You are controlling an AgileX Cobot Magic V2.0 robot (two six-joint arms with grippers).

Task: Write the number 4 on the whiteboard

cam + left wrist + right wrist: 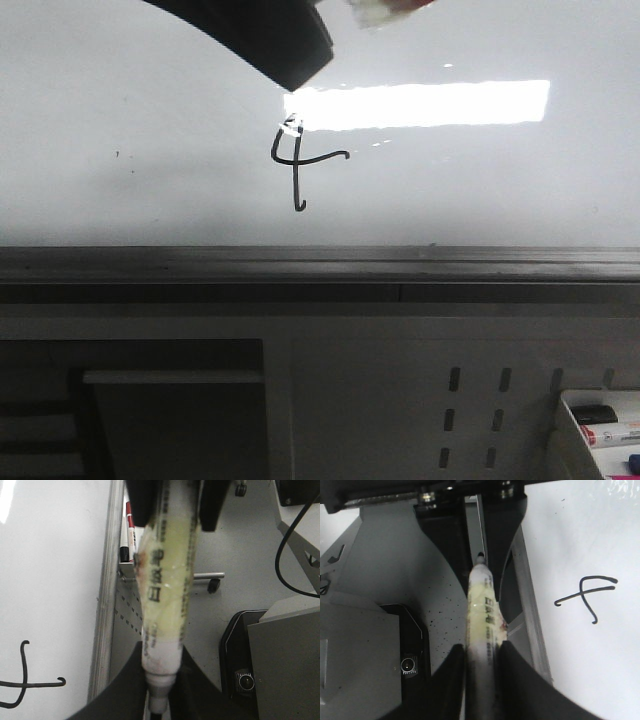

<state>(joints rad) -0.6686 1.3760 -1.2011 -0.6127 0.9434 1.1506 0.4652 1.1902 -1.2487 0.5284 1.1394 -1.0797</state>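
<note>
One number 4 [296, 165] stood on the whiteboard [120, 100], just under the bright reflection [420, 104], approx. mid-board. Left gripper [159, 680] fingers were clamped on a taped marker [167, 585]; right gripper [482, 665] fingers also held the same marker [484, 615] tightly. Both were off the board surface, w/ tips not touching.

Grey panel with holes [470, 410] below. White tray with pens [600, 425] at right corner. Grey floor [235, 555]. Black cable [295, 530] hanging.
</note>
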